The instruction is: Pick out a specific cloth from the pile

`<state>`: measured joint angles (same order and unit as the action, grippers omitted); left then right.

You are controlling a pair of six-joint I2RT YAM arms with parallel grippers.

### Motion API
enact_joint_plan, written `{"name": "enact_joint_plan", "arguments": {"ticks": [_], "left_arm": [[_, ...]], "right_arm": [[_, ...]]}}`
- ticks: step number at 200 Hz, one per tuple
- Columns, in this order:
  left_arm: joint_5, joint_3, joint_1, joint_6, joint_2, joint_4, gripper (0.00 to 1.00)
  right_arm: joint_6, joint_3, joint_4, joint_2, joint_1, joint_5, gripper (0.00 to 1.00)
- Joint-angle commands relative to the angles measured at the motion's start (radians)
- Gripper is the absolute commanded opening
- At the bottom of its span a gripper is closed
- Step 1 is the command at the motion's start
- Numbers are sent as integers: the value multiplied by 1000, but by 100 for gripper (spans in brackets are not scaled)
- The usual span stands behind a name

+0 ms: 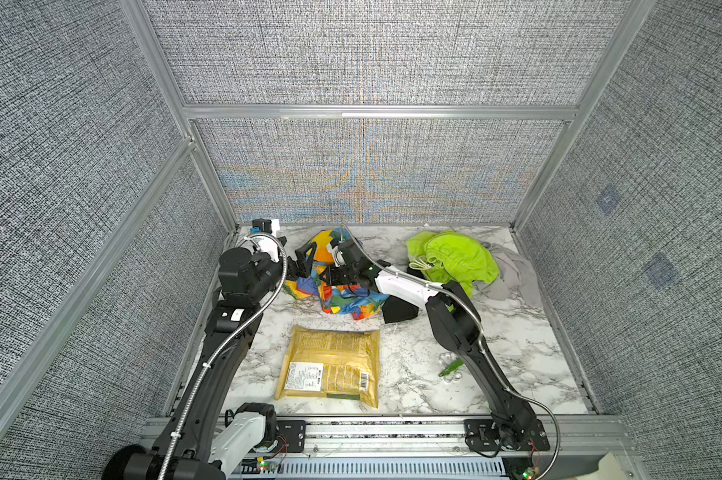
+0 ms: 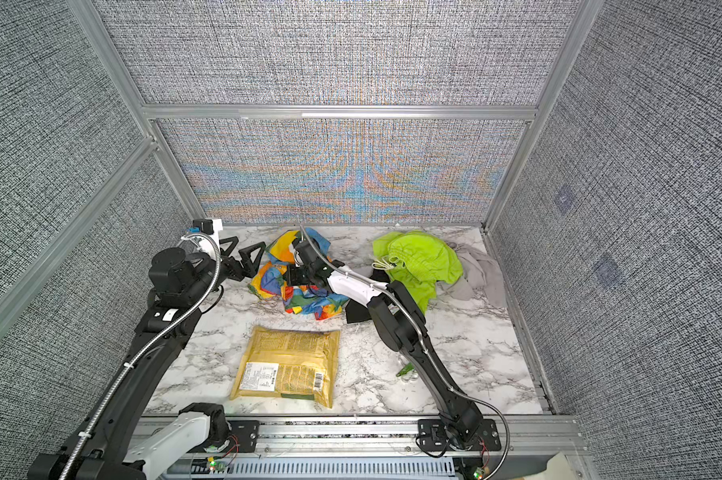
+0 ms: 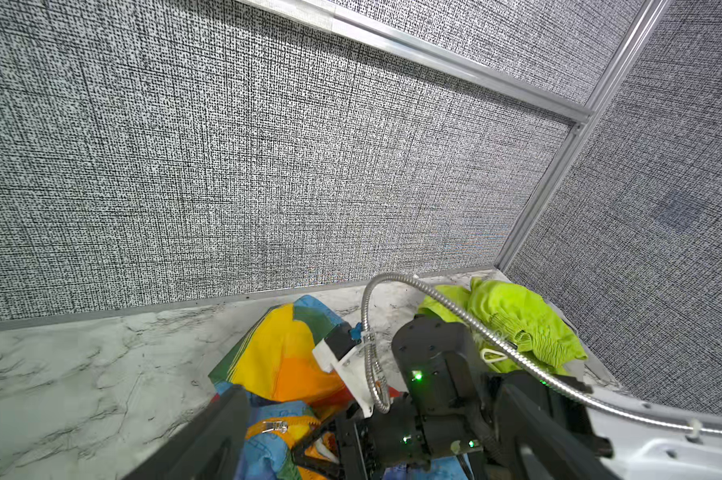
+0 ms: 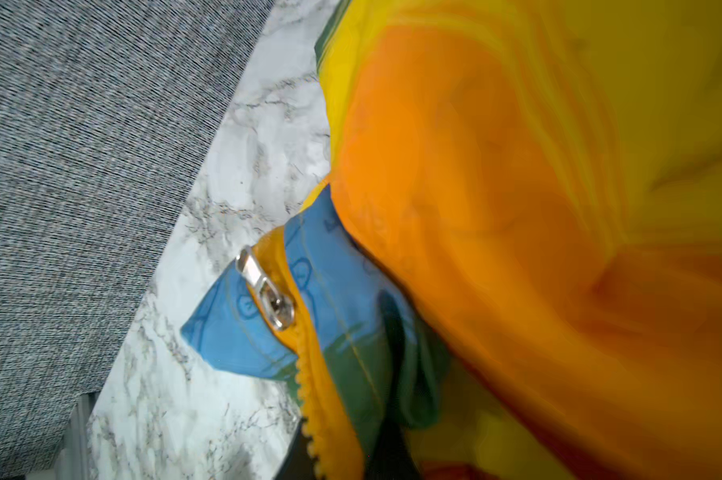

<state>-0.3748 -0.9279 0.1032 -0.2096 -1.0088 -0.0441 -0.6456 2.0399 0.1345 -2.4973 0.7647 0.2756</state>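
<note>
Nearest lies a flat golden-yellow foil packet (image 1: 330, 365) with a white label, on the white marbled tabletop (image 1: 517, 353). Just right of it, partly behind the right arm (image 1: 467, 332), sits a small green object (image 1: 450, 368) among clear bits too small to make out. Further back, near the middle, is the cloth (image 1: 342, 301), a thin shiny fabric in patches of orange, yellow, blue, green and red, crumpled in a heap of its own. The right wrist view shows a silver zip pull (image 4: 267, 295) on a yellow zip in it. The right hand (image 2: 292, 277) reaches across onto it, jaws drawn narrow on a fold of that fabric. The left hand (image 2: 240, 249) hovers just beside the cloth's left edge, its two black triangular fingers (image 2: 253, 251) spread wide and empty. A small plain black cloth (image 1: 398, 309) lies against the cloth's right side. Behind that is the rest of the pile (image 2: 417, 266): a lime green drawstring garment (image 1: 450, 262) overlapping a grey cloth (image 1: 513, 270) toward the back right corner
</note>
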Motion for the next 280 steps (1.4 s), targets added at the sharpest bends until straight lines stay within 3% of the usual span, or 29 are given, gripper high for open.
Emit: {"name": "enact_joint_plan", "arguments": {"ticks": [1, 27, 47, 64, 111, 159, 178, 206, 231, 246, 262, 280], "left_arm": [[-18, -9, -2, -8, -5, -17, 96], [-24, -15, -2, -10, -13, -11, 96], [-27, -15, -1, -11, -17, -10, 96], [-28, -15, -2, -13, -19, -12, 96], [-50, -9, -1, -18, -9, -26, 96], [-59, -6, -1, -24, -4, -35, 97], [-68, -6, -1, -28, -9, -37, 97], [-79, -6, -2, -33, -11, -41, 97], [-79, -6, -1, -33, -11, -42, 97], [-79, -6, -1, -31, -11, -40, 97], [-80, -6, -2, -31, -11, -40, 97], [-82, -6, -2, -31, -13, -42, 97]], "right_arm": [[-9, 21, 58, -38, -4, -34, 14], [8, 67, 113, -43, -5, -24, 22], [25, 55, 118, 3, -5, -24, 37], [47, 19, 119, 70, -5, -31, 52], [139, -129, 169, 293, -17, -125, 76], [127, -382, 283, 497, -70, -341, 79], [87, -524, 251, 578, -98, -362, 81], [53, -644, 191, 626, -138, -315, 91], [40, -647, 151, 577, -147, -229, 91], [28, -640, 115, 539, -148, -187, 85], [11, -638, 81, 507, -148, -167, 71], [-7, -637, 61, 496, -148, -176, 46]]}}
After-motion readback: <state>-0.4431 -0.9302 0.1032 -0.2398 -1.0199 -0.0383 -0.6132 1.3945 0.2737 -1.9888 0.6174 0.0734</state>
